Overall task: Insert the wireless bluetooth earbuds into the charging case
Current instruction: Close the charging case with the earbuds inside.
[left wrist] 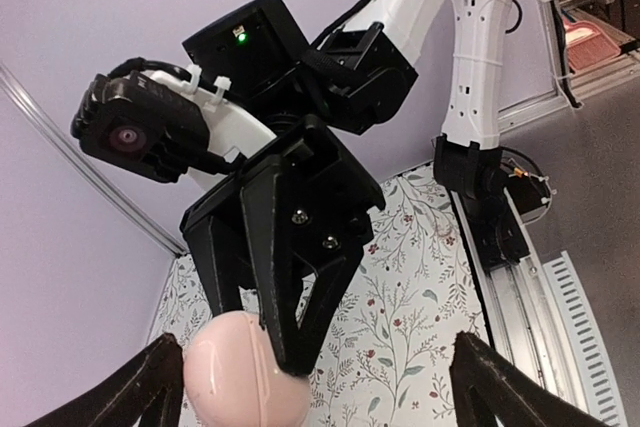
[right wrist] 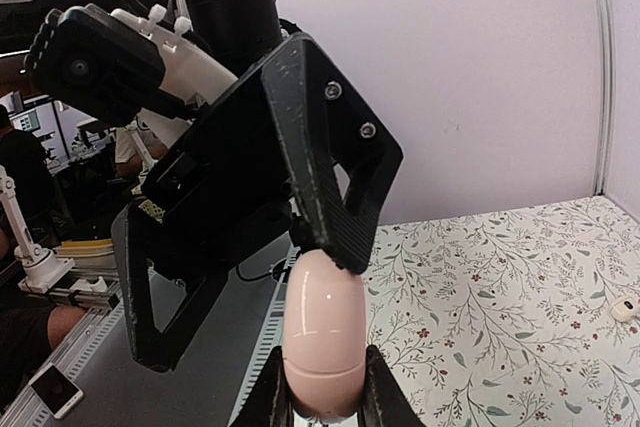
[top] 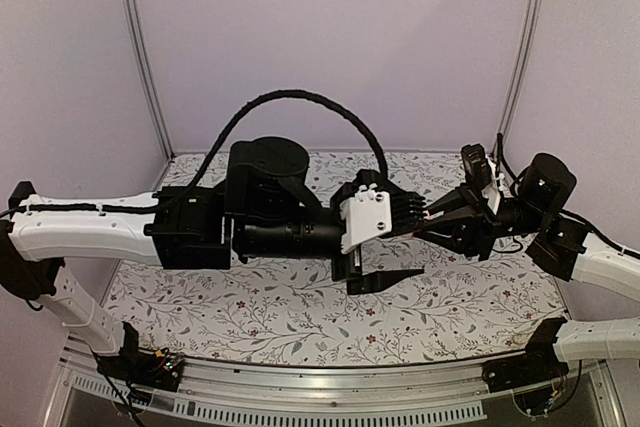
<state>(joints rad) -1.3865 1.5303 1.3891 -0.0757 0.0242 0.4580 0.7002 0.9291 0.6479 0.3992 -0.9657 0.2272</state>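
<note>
The pale pink, pebble-shaped plastic charging case (right wrist: 322,332) is clenched in the right hand (right wrist: 322,402), with the floral-print counter (right wrist: 500,287) well below the case. The left hand (top: 418,242) is released wide, one finger (right wrist: 335,217) at the case's top.

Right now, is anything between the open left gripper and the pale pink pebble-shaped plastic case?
Nothing visible does. The left gripper stands open around the pale pink pebble-shaped plastic case, one finger at its top. The right gripper clamps its lower end.
</note>
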